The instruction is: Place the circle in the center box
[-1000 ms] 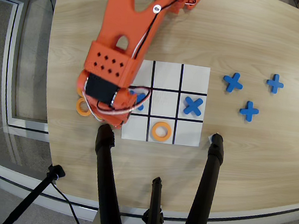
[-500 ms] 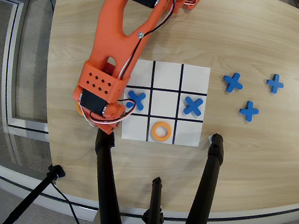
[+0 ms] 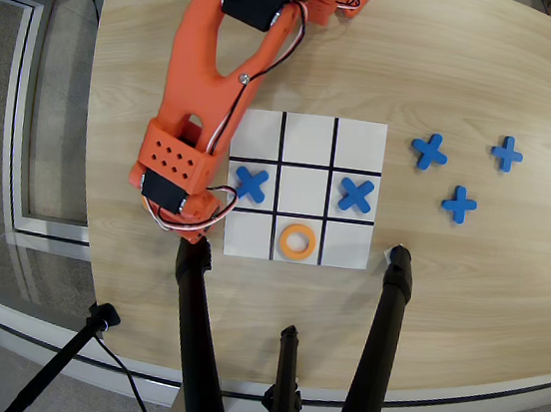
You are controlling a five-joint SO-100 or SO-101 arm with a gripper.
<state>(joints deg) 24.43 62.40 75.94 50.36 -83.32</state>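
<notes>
One arm, and I cannot tell if its tool (image 3: 185,223) is apart or together at the sheet's left edge; the circle (image 3: 297,241) lies below the empty center box (image 3: 303,189), so reaching risks nudging the left cross (image 3: 250,184)

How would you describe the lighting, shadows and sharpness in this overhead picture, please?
In the overhead view, light is soft and even; the orange ring and blue crosses cast only faint shadows, the white sheet shows no glare, grid lines are sharp, and the table edge bows, suggesting lens distortion.
</notes>
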